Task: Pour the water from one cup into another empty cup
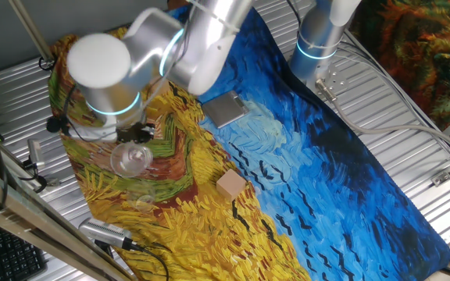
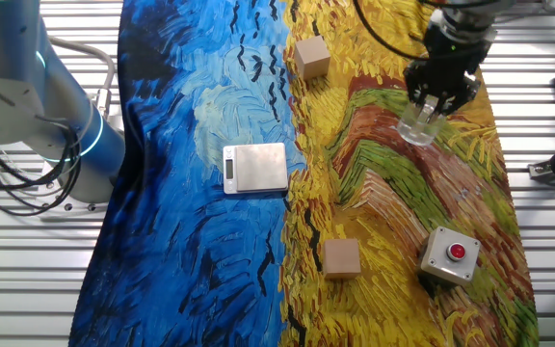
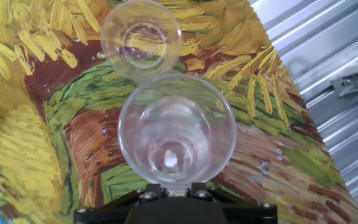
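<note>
In the hand view, 2 clear plastic cups sat close together over the painted cloth [image 3: 36,155]. The farther, empty cup [image 3: 141,38] stood upright on the yellow and green brushstrokes at upper left, its mouth open to the camera and its ringed base visible through it. Just below and to its right, the held cup [image 3: 176,129] filled the middle of the frame, its rim against the gripper [image 3: 169,190]. The fingers appeared clamped on the upper part of this cup, 1 either side, though the contact itself lay at the frame's edge. The held cup's rim overlapped the empty cup's near edge, which suggests it was carried there so the pour would land inside. It looked transparent with a faint cloudy sheen and a bright spot near the bottom; how much water it held could not be told.

In one fixed view, the arm's wrist hung over the yellow end of the cloth, the held cup showing as a glassy disc beneath it. To its right lay a wooden block [image 1: 230,184], then a small scale [image 1: 225,109] farther back.

In the other fixed view, a 2nd wooden block [image 2: 341,258] and a red-button box [image 2: 450,255] sat well apart from the cups.
</note>
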